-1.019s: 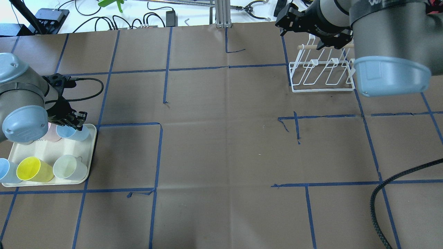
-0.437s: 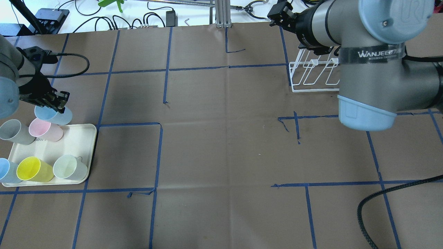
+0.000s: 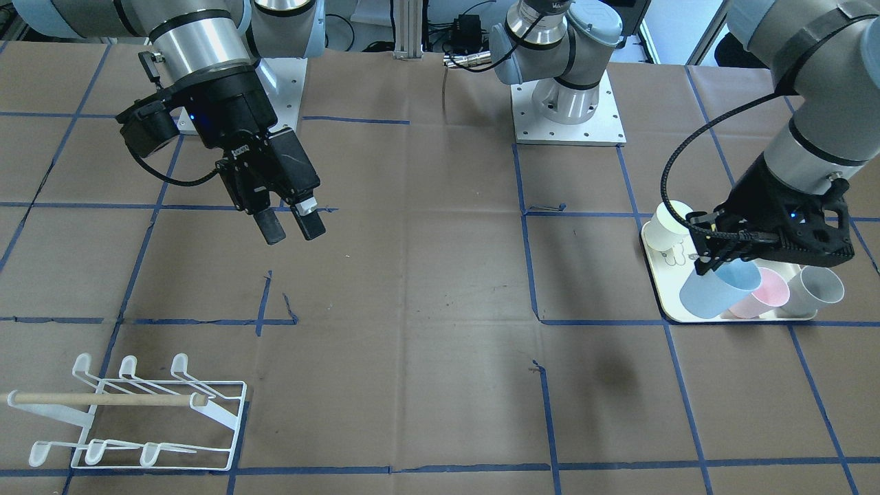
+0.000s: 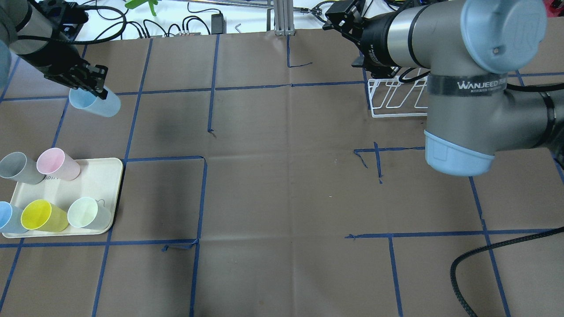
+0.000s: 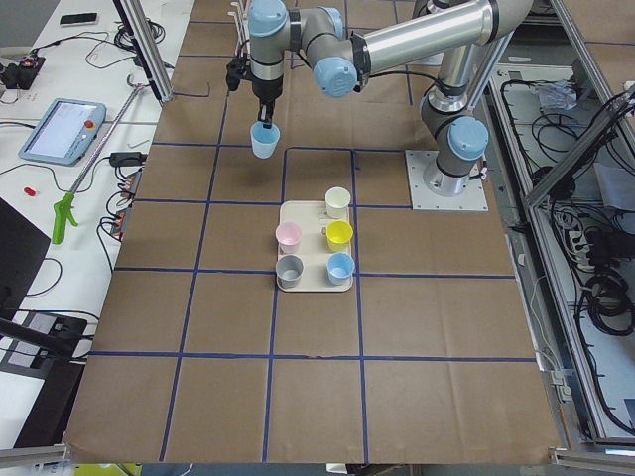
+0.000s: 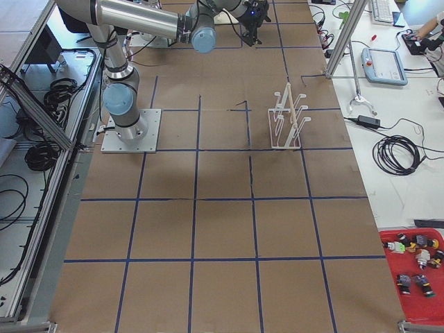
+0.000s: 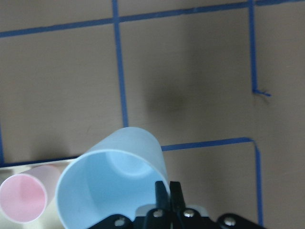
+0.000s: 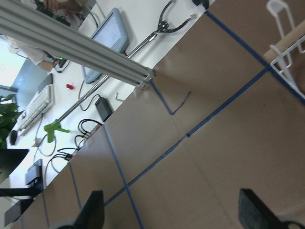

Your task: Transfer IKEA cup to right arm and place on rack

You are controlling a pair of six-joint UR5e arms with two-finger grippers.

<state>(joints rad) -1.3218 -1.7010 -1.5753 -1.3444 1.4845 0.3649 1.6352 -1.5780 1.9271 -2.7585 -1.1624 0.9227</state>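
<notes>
Front-facing view: the left pincer [image 3: 708,265] is clamped on the rim of the pale blue IKEA cup [image 3: 718,292], which hangs tilted in the air. It is gripped by the lip, I'd judge, so the body is free for the other arm to take. By it, the cream tray [image 3: 664,289] holds a pink cup [image 3: 766,292], a grey cup [image 3: 818,283] and a pale cup [image 3: 670,223]. Across the counter [image 3: 440,275] the right pincer [image 3: 292,230] hangs with its fingers apart and nothing between them — it looks ready to receive. The white wire rack [image 3: 137,412] stands well apart from both, with every prong bare.

Overhead: five cups stand on the tray, a yellow cup [image 4: 42,215] and a second blue cup [image 4: 9,218] among them. They sit mouths up and look empty. The right arm [image 4: 462,83] hides part of the rack.

Left side view: the held cup shows clear of the tray.

Right side view: the rack carries no cup.

Left wrist: the two fingers pinch the cup's wall close together, and the cup is empty inside.

Right wrist: the fingers are spread wide over bare counter — the handover is not yet begun.
</notes>
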